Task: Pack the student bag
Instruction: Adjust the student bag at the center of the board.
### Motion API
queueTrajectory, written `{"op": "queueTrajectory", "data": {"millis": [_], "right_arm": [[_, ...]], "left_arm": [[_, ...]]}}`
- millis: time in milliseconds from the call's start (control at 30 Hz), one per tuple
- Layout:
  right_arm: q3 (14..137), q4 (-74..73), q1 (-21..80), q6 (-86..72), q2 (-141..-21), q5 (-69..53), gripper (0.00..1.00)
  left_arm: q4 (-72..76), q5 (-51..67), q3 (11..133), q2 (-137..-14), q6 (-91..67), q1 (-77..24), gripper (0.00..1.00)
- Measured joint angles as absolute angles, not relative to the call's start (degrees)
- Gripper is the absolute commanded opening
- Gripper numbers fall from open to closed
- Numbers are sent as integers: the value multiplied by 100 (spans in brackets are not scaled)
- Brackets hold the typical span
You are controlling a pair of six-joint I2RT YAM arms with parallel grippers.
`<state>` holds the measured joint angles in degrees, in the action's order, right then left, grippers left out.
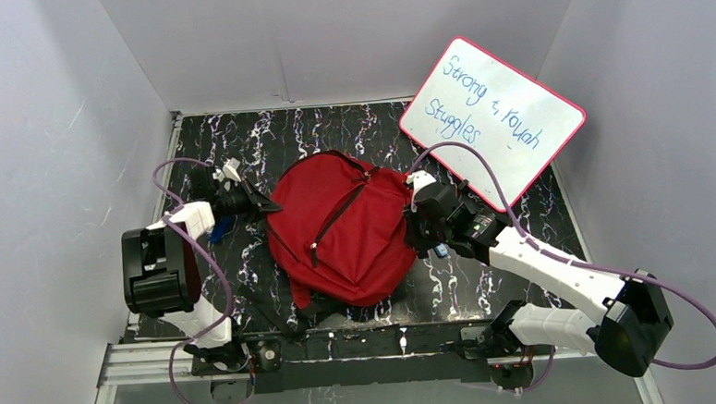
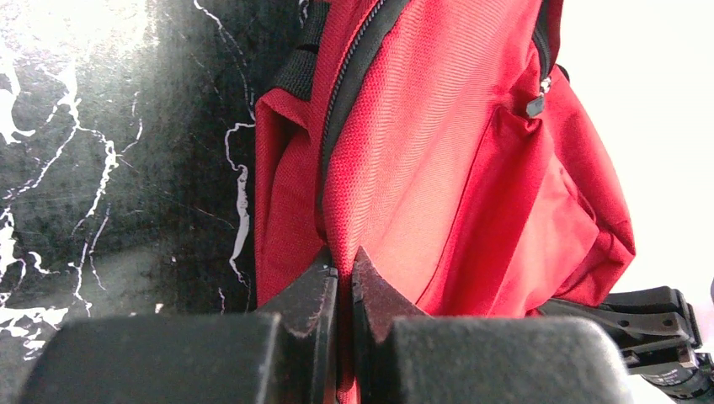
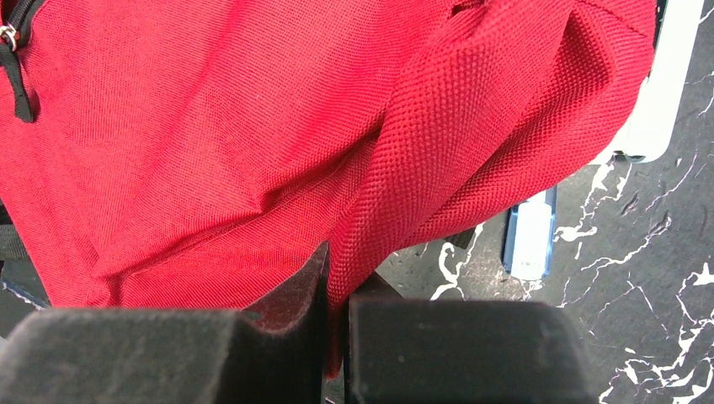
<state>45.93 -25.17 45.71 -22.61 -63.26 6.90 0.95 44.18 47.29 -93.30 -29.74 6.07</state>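
The student bag [image 1: 342,226], a soft red backpack with a dark zipper running across its front, lies in the middle of the black marbled table. My left gripper [image 1: 264,204] is at the bag's left edge, shut on a fold of the red fabric [image 2: 345,252] beside the zipper [image 2: 354,84]. On the opposite side my right gripper [image 1: 417,227] is shut on a pinched ridge of the bag's cloth [image 3: 337,278]. The student bag [image 3: 210,143] fills most of the right wrist view. Its inside is hidden.
A white board with a pink rim [image 1: 491,121] and blue handwriting leans at the back right. A small blue and white object [image 3: 529,236] lies on the table by the bag's right side, with a white item [image 3: 665,76] behind it. Grey walls close in on three sides.
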Motion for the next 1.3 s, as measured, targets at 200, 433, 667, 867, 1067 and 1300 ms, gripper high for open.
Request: {"op": "queueTrajectory", "data": {"millis": [200, 433, 667, 867, 1067, 1300], "right_arm": [[4630, -2611, 4571, -2377, -6219, 668, 16], [5592, -2674, 4571, -2475, -6062, 585, 26], [6650, -2379, 4554, -2287, -6598, 591, 44], [7345, -2141, 4512, -1887, -7773, 635, 61], [7542, -2152, 4421, -1653, -8359, 607, 74], [6342, -2069, 4388, -1699, -7288, 574, 75]], "left_arm": [[-825, 4353, 5374, -8827, -2939, 574, 0], [-1841, 4215, 7717, -8082, -2987, 482, 0], [-2364, 3940, 10138, -8396, -3017, 489, 0], [-2762, 3496, 11758, -9430, -2989, 519, 0], [-2624, 3339, 12739, -10464, -3144, 596, 0], [-2196, 3470, 12477, -10822, -3238, 703, 0]]}}
